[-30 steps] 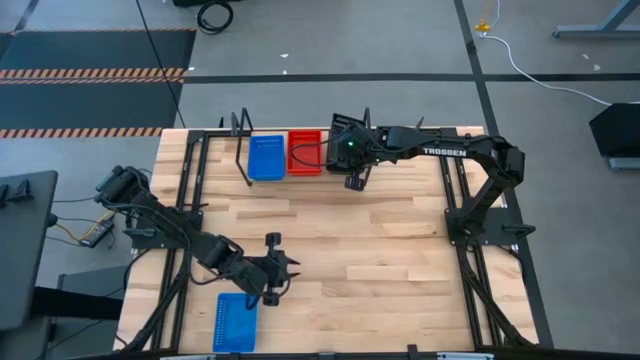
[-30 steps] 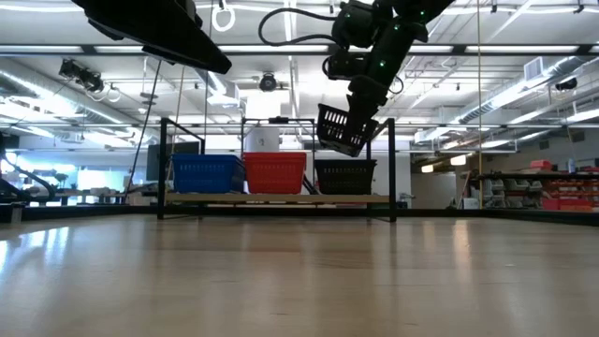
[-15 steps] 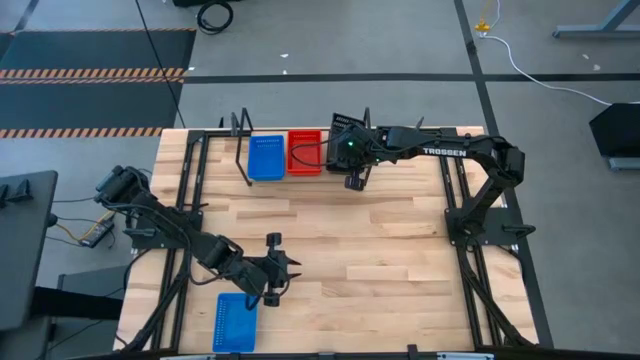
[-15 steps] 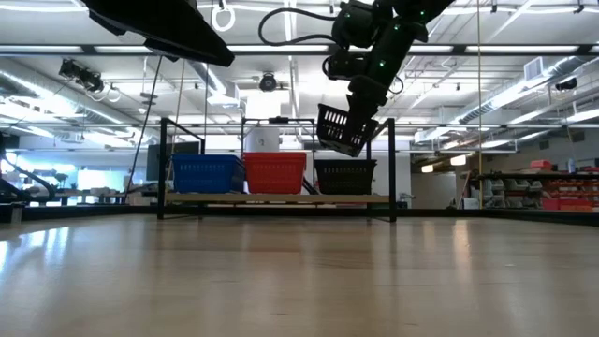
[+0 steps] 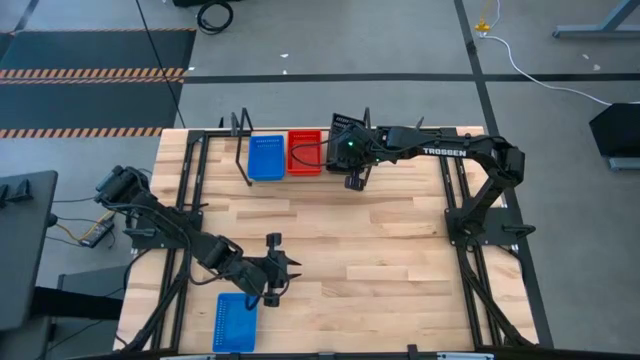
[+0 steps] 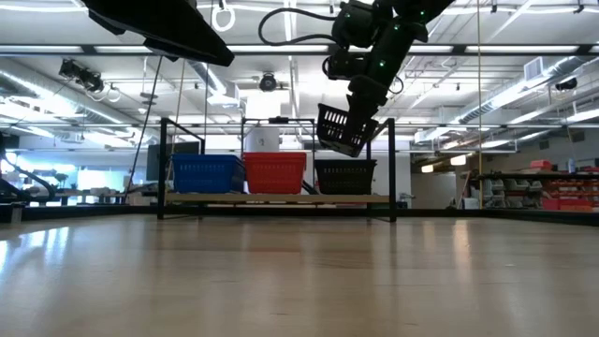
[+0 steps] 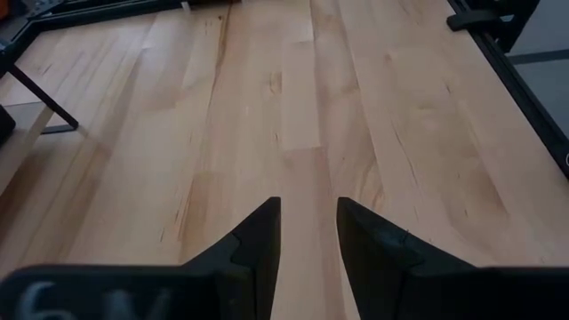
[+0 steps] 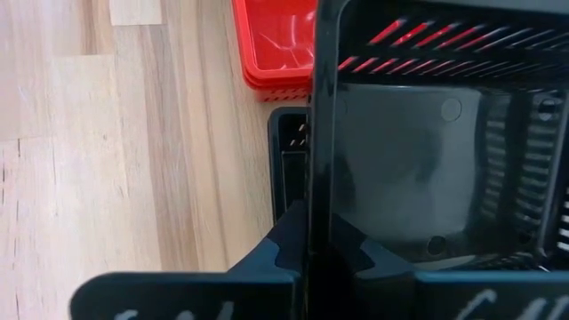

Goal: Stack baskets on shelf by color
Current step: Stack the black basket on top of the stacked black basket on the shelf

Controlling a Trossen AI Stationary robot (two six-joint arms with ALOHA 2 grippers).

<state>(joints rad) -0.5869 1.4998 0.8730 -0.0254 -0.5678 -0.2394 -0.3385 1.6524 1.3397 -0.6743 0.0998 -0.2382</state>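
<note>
While the left hand (image 5: 283,268) waits low in the high view, fingers parted with nothing between them, a lone blue basket (image 5: 236,322) lies just below it near the bottom edge, its long axis running up and down the frame. Farther up the tabletop (image 5: 380,240), the shelf (image 6: 281,197) sits along the top edge with a blue basket (image 6: 207,173), a red basket (image 6: 275,173) and a black basket (image 6: 345,176) side by side, left to right in the low view. The right hand (image 8: 322,233) is clamped on the rim of a second black basket (image 6: 343,130), holding it tilted in the air. In the low view this carried basket hangs directly above the black one on the shelf, clear of it. The right wrist view shows the shelf's black basket peeking out beneath it, beside the red one. Nesting looks like the step in hand, and seems to call for levelling the tilt and coming straight down.
</note>
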